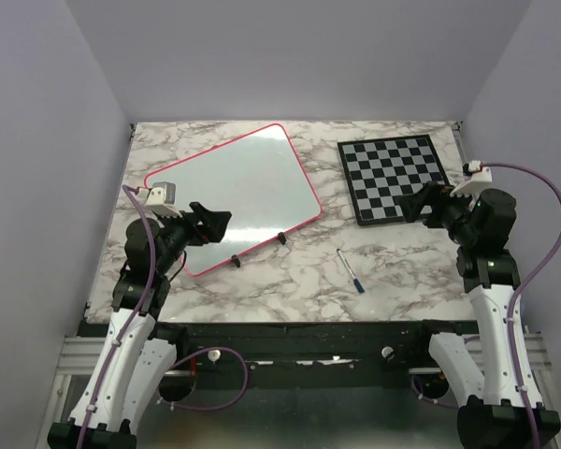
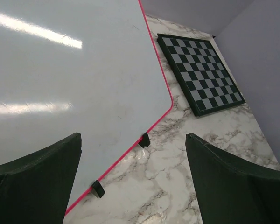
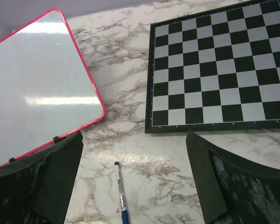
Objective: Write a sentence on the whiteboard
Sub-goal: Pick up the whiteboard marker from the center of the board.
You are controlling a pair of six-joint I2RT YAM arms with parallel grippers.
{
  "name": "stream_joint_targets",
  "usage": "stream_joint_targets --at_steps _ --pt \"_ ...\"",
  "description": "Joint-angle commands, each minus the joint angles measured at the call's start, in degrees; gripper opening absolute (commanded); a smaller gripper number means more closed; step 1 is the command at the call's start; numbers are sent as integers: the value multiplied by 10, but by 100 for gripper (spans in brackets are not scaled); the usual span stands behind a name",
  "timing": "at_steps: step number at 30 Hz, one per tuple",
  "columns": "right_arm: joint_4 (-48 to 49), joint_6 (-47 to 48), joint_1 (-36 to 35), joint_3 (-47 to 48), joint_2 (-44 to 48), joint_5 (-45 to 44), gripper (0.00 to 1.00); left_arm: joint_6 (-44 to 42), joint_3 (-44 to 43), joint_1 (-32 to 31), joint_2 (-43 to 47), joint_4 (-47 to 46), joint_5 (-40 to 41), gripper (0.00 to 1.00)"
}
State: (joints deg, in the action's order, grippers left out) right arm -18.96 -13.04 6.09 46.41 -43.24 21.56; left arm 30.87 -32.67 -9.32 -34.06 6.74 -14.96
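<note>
- Whiteboard [image 1: 234, 187] lies flat on the left half of the table [image 1: 290, 285], askew to the table's edges, with its far corner close to the back edge. The surface is blank; no writing shows in any view (only glare streaks).
- Left gripper [image 1: 217, 224] hovers over the board's near edge, fingers spread wide with nothing between them.
- Right gripper [image 1: 416, 204] hangs by the near-left corner of the chessboard [image 1: 393, 173], fingers likewise wide apart and empty.
- Marker [image 1: 351, 271] lies flat on bare marble between board and chessboard, toward the table's near edge. Neither gripper touches it.
- Risk 1: the marker body is thin and round. As the fingers close they may scrape the marble or roll it away (likely a miss if the approach is off-centre).
- Risk 2: I cannot tell whether the cap is on. If it is, the strokes leave no ink.
- Risk 3: the board looks unfastened, with only small black clips [image 1: 281, 237] on its near rim. Stroke pressure could slide or turn it unless the left gripper pins it.
- Risk 4: because the board is askew, lines planned square to the table would slant or run off the pink rim.
- Risk 5: a grip off the marker's axis could let it pivot under load, so the tip skips or smears.
- Risk 6: the right arm could nudge the chessboard as it swings toward the marker.
</note>
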Motion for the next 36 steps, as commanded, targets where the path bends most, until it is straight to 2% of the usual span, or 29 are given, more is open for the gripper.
stream_joint_targets --at_steps 1,6,8,9,12,17,20,24,29,36 --pt "-4 23 3 3 -12 0 100 21 -21 3 10 14 -31 99" --pt "-28 146 3 11 -31 147 100 29 -30 3 19 26 -39 99" --pt "-61 219 2 36 -53 202 100 37 -35 3 16 26 -39 99" --pt "-106 246 2 46 -61 254 100 43 -36 3 11 26 -44 99" --pt "-201 328 1 87 -91 300 100 65 -42 3 1 25 -54 99" --pt "-287 414 -8 110 -130 312 100 89 -41 3 4 14 -73 99" --pt "-296 432 -36 99 -133 292 100 103 -38 -5 -6 3 -93 99" --pt "-263 419 -128 80 -127 191 100 89 -48 -49 -24 14 -68 99" --pt "-242 408 -172 63 -155 121 100 72 -59 -102 -30 53 -22 99" --pt "-219 388 -218 47 -190 -21 99 90 -22 -157 -9 55 23 99"
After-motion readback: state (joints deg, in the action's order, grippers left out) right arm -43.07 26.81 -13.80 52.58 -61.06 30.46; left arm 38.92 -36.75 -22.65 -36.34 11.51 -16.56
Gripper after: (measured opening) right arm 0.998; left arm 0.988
